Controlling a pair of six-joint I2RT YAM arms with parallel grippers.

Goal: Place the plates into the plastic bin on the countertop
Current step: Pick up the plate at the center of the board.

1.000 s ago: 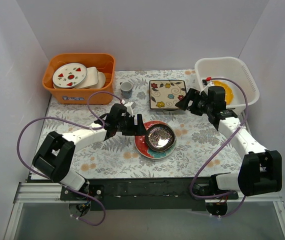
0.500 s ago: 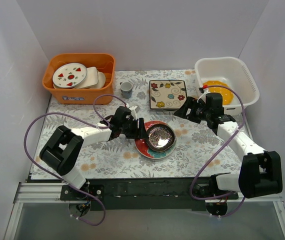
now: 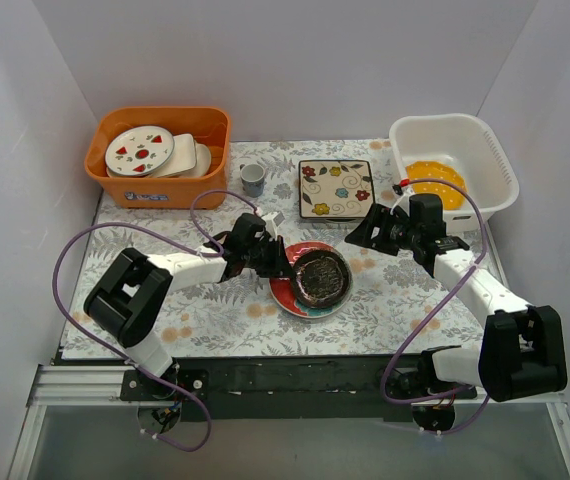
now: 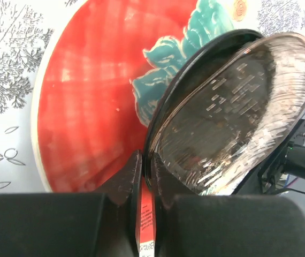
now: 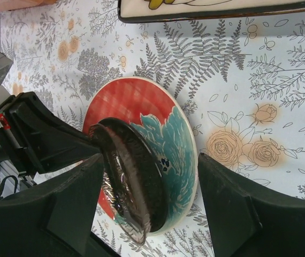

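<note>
Left end effector (image 3: 283, 264) touches the dark plate (image 3: 322, 277) resting on the red-and-teal plate (image 3: 287, 294).

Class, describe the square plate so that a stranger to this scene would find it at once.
Find the fern-printed countertop and look along its far edge, between the orange bin on the left and the white bin on the right. There, just right of a small grey cup, lies the square plate. It is cream, dark-rimmed, painted with coloured flowers.
</note>
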